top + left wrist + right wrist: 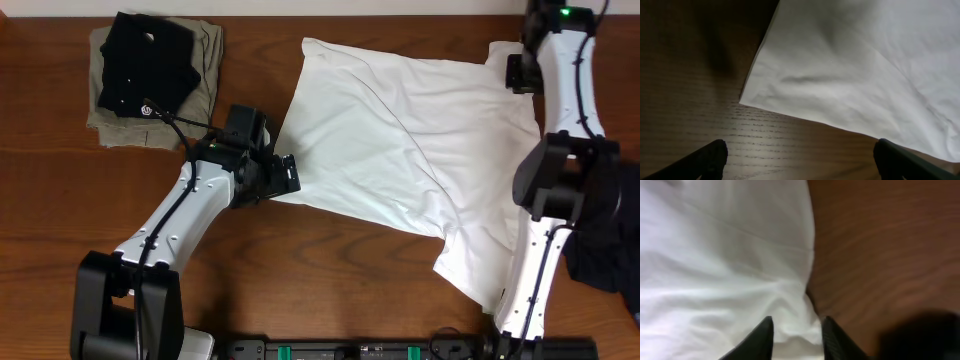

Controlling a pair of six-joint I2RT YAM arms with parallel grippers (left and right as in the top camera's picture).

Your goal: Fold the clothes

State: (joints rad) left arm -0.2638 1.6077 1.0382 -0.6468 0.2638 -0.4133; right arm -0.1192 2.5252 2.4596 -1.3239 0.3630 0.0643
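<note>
- The white T-shirt (400, 130) lay spread and wrinkled on the bench (330, 290), from the middle to the right side, with one sleeve reaching toward the near edge.
- The left fingers (710, 159) were spread wide, just short of the shirt's near left corner. In the left wrist view the corner lay ahead between them, with bare wood between the cloth and the tips.
- The right fingers (762, 339) were at the shirt's far right corner. They stood a little apart, with the cloth's edge in the gap between them. They were not pinching it.
- Count: one white T-shirt, and two arms, one at each side of it.
- Two folded garments lay stacked at the far left, well apart from the T-shirt: one black shirt (145, 60) on top of one khaki garment (205, 70).
- One dark cloth (612, 250) lay at the right edge, partly hidden by the right arm.
</note>
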